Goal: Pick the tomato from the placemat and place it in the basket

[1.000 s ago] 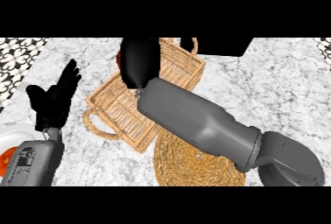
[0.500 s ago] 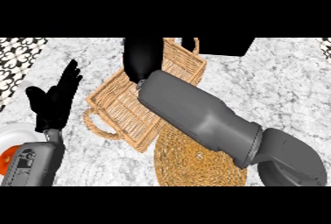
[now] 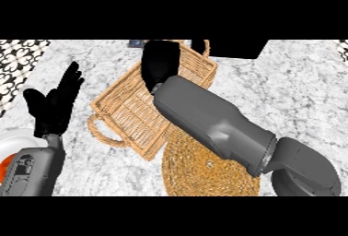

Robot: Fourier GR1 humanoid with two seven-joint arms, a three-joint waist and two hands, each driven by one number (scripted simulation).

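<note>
Left hand [image 3: 53, 103] resting, fingers straight up; right hand [image 3: 159, 64] far forward, forearm [image 3: 204, 120] diagonal.

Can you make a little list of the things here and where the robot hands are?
basket: woven, with handles, middle of counter
placemat: round, woven, next to basket, nearer the robot
right robot hand: over the basket's far end
left robot hand: open, fingers up, resting at left
tomato: not visible
plate: white, lower left edge

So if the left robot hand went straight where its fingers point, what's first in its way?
Seemingly nothing: the left robot hand points along bare counter, left of the basket, up to the view's edge. Depth is unclear.
</note>
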